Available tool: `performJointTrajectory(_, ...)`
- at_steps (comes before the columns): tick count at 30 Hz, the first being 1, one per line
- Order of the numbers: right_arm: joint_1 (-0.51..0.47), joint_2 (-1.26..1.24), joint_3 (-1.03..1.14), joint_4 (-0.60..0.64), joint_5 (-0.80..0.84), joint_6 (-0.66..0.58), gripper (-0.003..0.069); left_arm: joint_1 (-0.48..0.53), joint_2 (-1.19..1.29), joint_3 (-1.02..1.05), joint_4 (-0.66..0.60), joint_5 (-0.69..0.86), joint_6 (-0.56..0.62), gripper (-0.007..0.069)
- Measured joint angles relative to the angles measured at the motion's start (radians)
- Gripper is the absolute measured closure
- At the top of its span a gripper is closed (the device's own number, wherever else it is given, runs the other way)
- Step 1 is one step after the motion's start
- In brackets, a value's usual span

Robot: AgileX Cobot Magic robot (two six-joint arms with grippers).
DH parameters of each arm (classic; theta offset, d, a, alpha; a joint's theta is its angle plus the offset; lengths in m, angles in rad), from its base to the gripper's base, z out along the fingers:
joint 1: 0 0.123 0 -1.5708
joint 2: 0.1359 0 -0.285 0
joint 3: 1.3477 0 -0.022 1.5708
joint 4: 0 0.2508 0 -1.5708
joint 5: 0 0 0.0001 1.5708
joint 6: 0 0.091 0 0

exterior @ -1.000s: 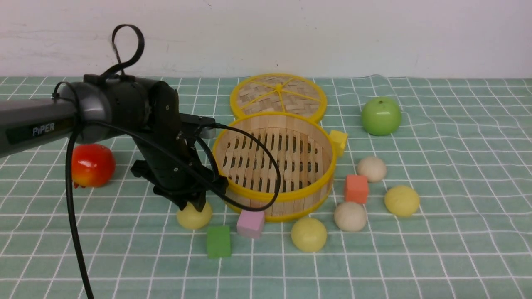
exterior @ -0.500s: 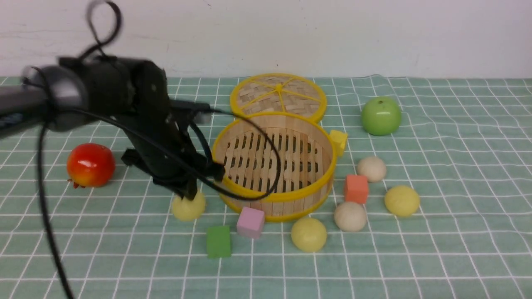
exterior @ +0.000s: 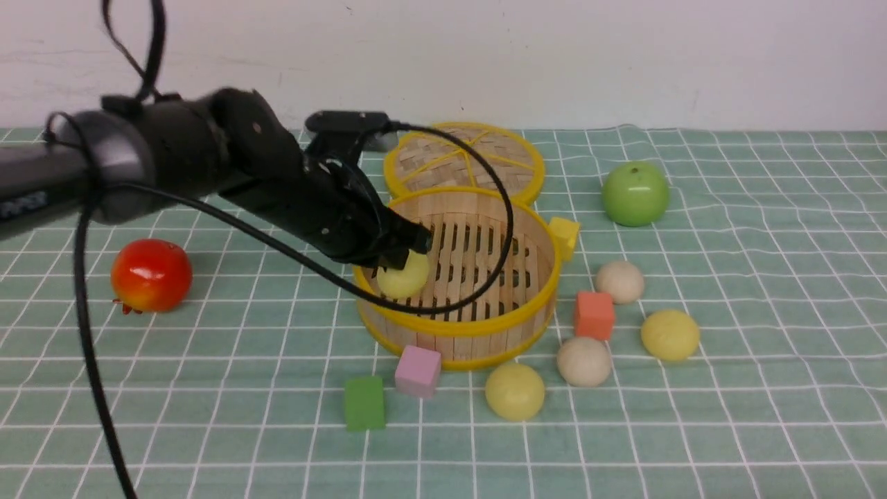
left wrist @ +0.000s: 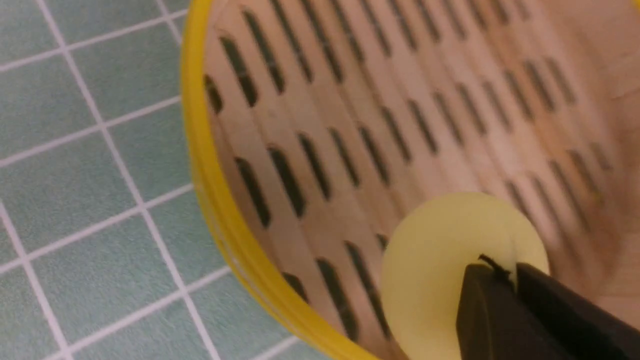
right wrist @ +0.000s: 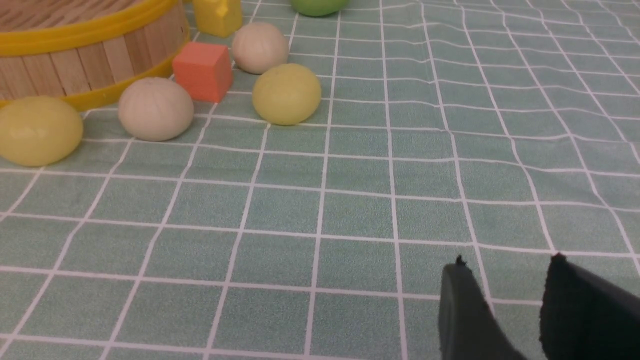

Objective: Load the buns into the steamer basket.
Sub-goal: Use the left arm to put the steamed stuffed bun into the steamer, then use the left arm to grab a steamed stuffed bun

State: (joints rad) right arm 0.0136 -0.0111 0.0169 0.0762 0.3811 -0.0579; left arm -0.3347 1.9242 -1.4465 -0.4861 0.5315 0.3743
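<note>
My left gripper (exterior: pixel 409 253) is shut on a pale yellow bun (exterior: pixel 403 277) and holds it inside the near-left part of the steamer basket (exterior: pixel 471 326), just above the slatted floor. The left wrist view shows the bun (left wrist: pixel 450 250) pinched at the fingertips, with the basket rim (left wrist: pixel 210 165) beside it. Two pale yellow buns (exterior: pixel 514 391) (exterior: pixel 669 335) and two cream buns (exterior: pixel 584 361) (exterior: pixel 619 282) lie on the cloth right of and in front of the basket. My right gripper (right wrist: pixel 507 262) is open and empty, low over the cloth; it does not show in the front view.
The woven lid (exterior: pixel 464 159) lies behind the basket. A green apple (exterior: pixel 635 194) sits at the back right and a red fruit (exterior: pixel 151 275) at the left. Yellow (exterior: pixel 565 235), orange (exterior: pixel 594 314), pink (exterior: pixel 418 371) and green (exterior: pixel 364 403) cubes surround the basket.
My left gripper lifted the pale yellow bun off the cloth left of the basket and carried it up and right, over the rim and into the basket.
</note>
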Motion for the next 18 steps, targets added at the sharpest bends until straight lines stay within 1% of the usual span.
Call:
performJointTrajectory(1, 0.0, 0.0, 0.0, 0.0, 0.0, 0.0, 0.0419, 0.0, 0.018, 0.001, 0.012, -0.009, 0.001, 0.0573)
performJointTrajectory(3, 0.0, 0.0, 0.0, 0.0, 0.0, 0.0, 0.0419, 0.0, 0.028, 0.001, 0.02, -0.01, 0.003, 0.055)
performJointTrajectory(6, 0.0, 0.0, 0.0, 0.0, 0.0, 0.0, 0.0419, 0.0, 0.037, 0.001, 0.051, -0.013, 0.002, 0.0399)
performJointTrajectory(10, 0.0, 0.0, 0.0, 0.0, 0.0, 0.0, 0.0419, 0.0, -0.01, 0.002, 0.058, -0.012, -0.024, 0.0255)
performJointTrajectory(11, 0.0, 0.0, 0.0, 0.0, 0.0, 0.0, 0.0419, 0.0, -0.035, 0.002, 0.058, -0.008, -0.035, 0.0235)
performJointTrajectory(13, 0.0, 0.0, 0.0, 0.0, 0.0, 0.0, 0.0419, 0.0, -0.065, 0.002, 0.058, 0.007, -0.049, 0.0218)
performJointTrajectory(15, 0.0, 0.0, 0.0, 0.0, 0.0, 0.0, 0.0419, -0.02, -0.149, 0.002, 0.057, 0.072, -0.075, 0.023)
performJointTrajectory(17, 0.0, 0.0, 0.0, 0.0, 0.0, 0.0, 0.0419, -0.061, -0.19, 0.0, 0.059, 0.147, -0.076, 0.0282)
performJointTrajectory(18, 0.0, 0.0, 0.0, 0.0, 0.0, 0.0, 0.0419, -0.096, -0.202, 0.0, 0.064, 0.188, -0.075, 0.0324)
